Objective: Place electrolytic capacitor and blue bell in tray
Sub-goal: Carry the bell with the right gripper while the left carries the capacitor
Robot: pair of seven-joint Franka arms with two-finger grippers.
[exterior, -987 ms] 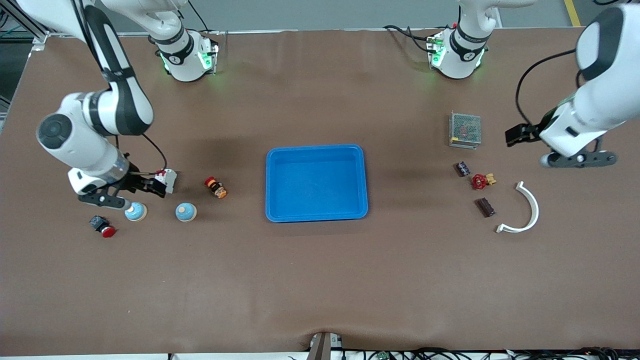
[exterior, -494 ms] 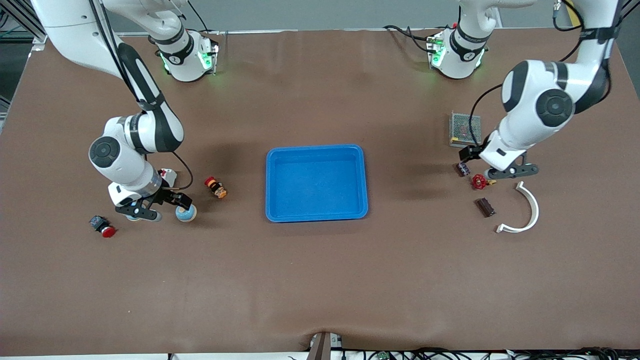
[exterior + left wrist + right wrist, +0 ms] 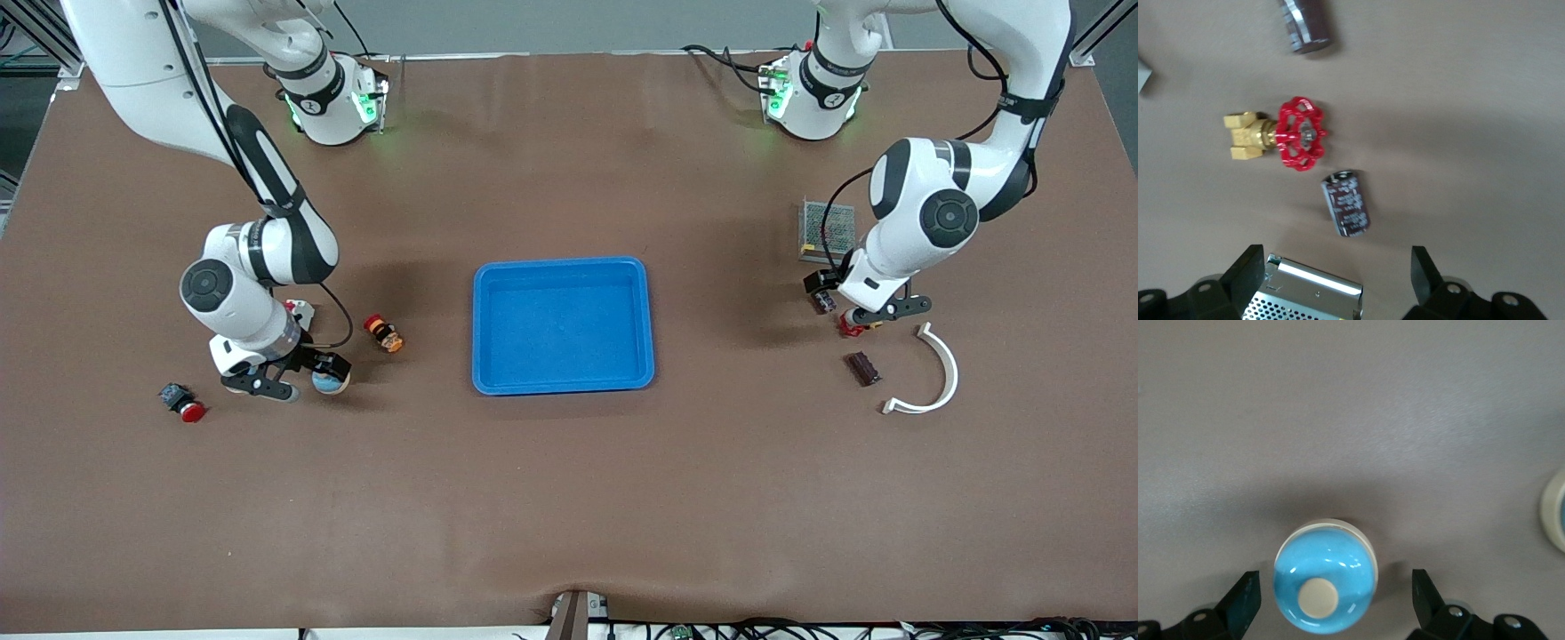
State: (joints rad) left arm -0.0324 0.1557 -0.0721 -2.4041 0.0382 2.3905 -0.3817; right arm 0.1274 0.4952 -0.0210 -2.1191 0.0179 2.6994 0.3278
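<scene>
The blue tray (image 3: pixel 563 267) lies empty at the table's middle. My right gripper (image 3: pixel 267 384) is open and low over a blue bell with a cream button. In the right wrist view that bell (image 3: pixel 1325 580) sits between the open fingers (image 3: pixel 1245 593). A blue bell (image 3: pixel 331 382) shows beside the hand; a second bell's rim shows in the right wrist view (image 3: pixel 1555 510). My left gripper (image 3: pixel 876 313) is open over the table by the dark electrolytic capacitor (image 3: pixel 821 300). In the left wrist view the capacitor (image 3: pixel 1346 203) lies just ahead of the open fingers (image 3: pixel 1421 267).
A red-handled brass valve (image 3: pixel 1298 133), a dark cylinder (image 3: pixel 862 367), a white curved piece (image 3: pixel 933 369) and a metal mesh box (image 3: pixel 827 227) lie around the left gripper. A red push button (image 3: pixel 183 404), an orange-red button (image 3: pixel 384 333) and a white part (image 3: pixel 300 311) lie near the right gripper.
The left arm swung in from the table's end and came down over the capacitor and valve. The right gripper moved toward the tray, from one bell to the other.
</scene>
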